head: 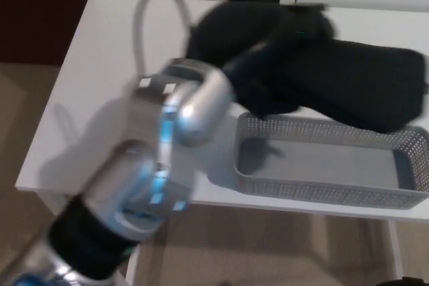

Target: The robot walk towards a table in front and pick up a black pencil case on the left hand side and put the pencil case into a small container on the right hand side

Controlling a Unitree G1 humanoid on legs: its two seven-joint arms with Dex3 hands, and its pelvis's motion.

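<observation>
No text, brand or number can be read anywhere. A small pale patch (144, 83) on the near silver left arm (191, 108) may be a label, but motion blur leaves it illegible.

The left hand (268, 72), blurred, seems to grip a black pencil case (369, 88) held just above the far edge of a grey mesh tray (315, 189) on the white desk (100, 65).

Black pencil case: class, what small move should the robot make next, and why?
Probably ease the left robot hand nearer and lower, over the middle of the grey mesh container. The black pencil case it holds overlaps only the container's far rim, and the floor lies bare. Blur hides the grip's detail.
</observation>
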